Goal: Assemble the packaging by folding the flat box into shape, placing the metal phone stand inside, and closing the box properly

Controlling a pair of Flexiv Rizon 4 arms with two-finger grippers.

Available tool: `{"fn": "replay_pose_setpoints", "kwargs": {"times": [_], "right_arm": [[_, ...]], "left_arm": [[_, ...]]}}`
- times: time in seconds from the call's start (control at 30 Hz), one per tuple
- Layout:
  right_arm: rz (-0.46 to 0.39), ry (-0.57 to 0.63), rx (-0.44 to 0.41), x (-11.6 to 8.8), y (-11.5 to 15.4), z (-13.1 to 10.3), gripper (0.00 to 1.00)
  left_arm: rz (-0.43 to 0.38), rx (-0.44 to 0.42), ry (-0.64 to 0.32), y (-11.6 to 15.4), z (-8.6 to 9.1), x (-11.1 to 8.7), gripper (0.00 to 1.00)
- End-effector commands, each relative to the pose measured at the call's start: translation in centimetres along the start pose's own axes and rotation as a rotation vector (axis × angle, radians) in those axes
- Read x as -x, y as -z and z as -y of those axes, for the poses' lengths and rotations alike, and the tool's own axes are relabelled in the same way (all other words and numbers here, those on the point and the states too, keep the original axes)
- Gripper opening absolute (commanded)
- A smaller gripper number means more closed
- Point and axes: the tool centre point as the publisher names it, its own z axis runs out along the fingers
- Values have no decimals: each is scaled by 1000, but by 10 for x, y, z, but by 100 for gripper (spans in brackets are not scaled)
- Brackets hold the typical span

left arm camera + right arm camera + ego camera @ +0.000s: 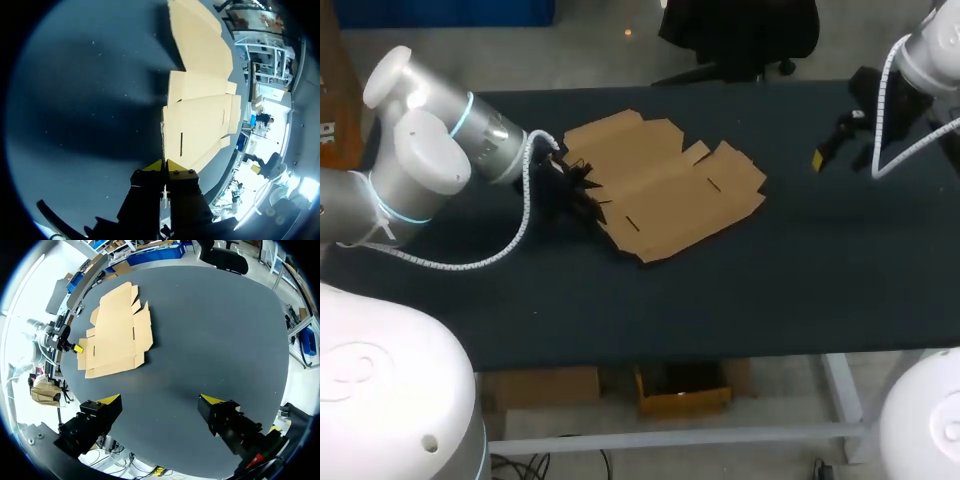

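Observation:
The flat brown cardboard box [660,185] lies unfolded on the dark table, left of centre. My left gripper [572,182] is at the box's left edge. In the left wrist view its yellow tips [164,164] are pressed together, and the edge of the box [200,125] runs right into them. The right wrist view shows the same box [117,335] far ahead with my left gripper [77,347] at its corner. My right gripper [832,145] hangs above the table's far right side. Its fingers [161,400] are wide apart with nothing between them. No metal phone stand shows in any view.
The dark table top [800,260] stretches bare to the right of and in front of the box. Its front edge [720,352] runs across the lower part of the head view. My left arm's white cable [525,215] loops over the table beside the box.

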Motion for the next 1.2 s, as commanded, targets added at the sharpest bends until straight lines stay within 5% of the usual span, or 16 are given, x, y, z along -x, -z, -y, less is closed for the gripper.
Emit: {"fn": "replay_pose_setpoints", "kwargs": {"times": [0.03, 0.13, 0.17, 0.27, 0.63, 1.0, 1.2], "right_arm": [[-3, -1, -11, 0, 1, -3, 100], [-2, -2, -12, -1, 0, -4, 100], [-3, -1, -11, -1, 0, -4, 100], [-2, 0, -11, -2, 0, -5, 100], [-2, 6, -11, -3, 1, -8, 100], [-33, 37, -9, 1, -1, -21, 100], [-46, 46, -5, 2, -1, -26, 100]], "left_arm": [[10, 23, -23, 14, 0, 2, 0], [22, 25, -37, 19, -2, 5, 0], [31, 25, -47, 20, -3, 6, 13], [41, 18, -57, 23, -4, 8, 100], [48, -53, -63, 31, 7, 16, 100], [-42, -116, -54, 23, -5, 13, 99], [-68, -99, -57, 9, -11, 9, 65]]}}
